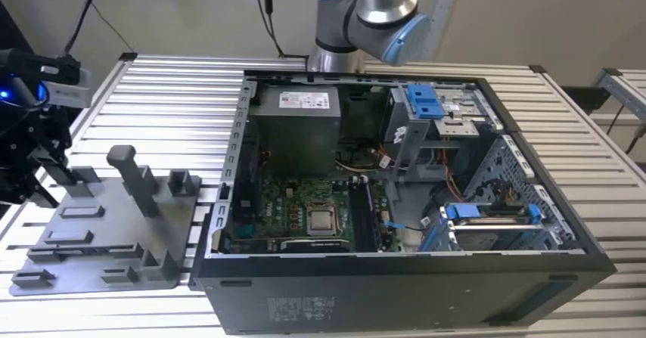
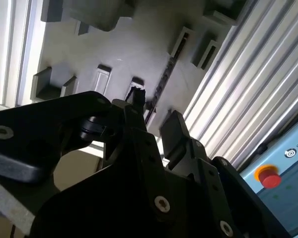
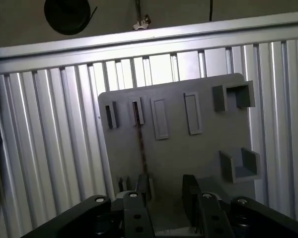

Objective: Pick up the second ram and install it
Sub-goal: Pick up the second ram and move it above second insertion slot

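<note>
Tool: fingers apart and holding nothing, hanging low over the left edge of the grey tray.

Second ram: not yet lifted. In both wrist views it shows as 1 thin dark line, so I judge it stands on its long edge, seated in narrow slotted holders at either end. In the second wrist view the near end of the stick runs toward the gap of the open tool. I cannot tell whether a finger touches it.

Reading of the placement: standing the stick on edge leaves both flat faces free, so the 2 fingers can straddle it and close across its thickness.

The tray lies flat on the ribbed metal desk, its upright grey post well apart from the tool.

Farther off, in the exterior view, the computer case lies on its side with the panel off. Its motherboard faces up, presumably for reach from above.
</note>
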Robot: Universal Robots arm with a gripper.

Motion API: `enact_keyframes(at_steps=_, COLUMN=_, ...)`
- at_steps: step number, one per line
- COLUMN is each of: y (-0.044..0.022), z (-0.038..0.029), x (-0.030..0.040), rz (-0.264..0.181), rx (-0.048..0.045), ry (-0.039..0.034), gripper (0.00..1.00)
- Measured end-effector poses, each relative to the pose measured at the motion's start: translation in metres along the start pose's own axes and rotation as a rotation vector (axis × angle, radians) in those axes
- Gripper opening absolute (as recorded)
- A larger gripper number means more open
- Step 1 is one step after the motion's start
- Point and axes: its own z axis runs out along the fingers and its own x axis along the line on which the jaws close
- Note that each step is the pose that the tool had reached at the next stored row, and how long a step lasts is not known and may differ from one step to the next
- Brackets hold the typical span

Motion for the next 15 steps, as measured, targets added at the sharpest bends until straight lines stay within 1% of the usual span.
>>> enact_keyframes(at_steps=1, y=0.0003, z=0.0032, x=0.0000, rz=-0.019, rx=-0.0003, ry=-0.0005, gripper=0.42)
enact_keyframes(at_steps=2, y=0.0005, z=0.0050, x=0.0001, rz=-0.025, rx=-0.0005, ry=-0.0005, gripper=0.42)
enact_keyframes(at_steps=8, y=0.0027, z=0.0158, x=0.0006, rz=-0.041, rx=-0.0008, ry=-0.0010, gripper=0.42)
enact_keyframes(at_steps=15, y=0.0031, z=0.0260, x=0.0008, rz=-0.096, rx=-0.0031, ry=-0.0020, gripper=0.42)
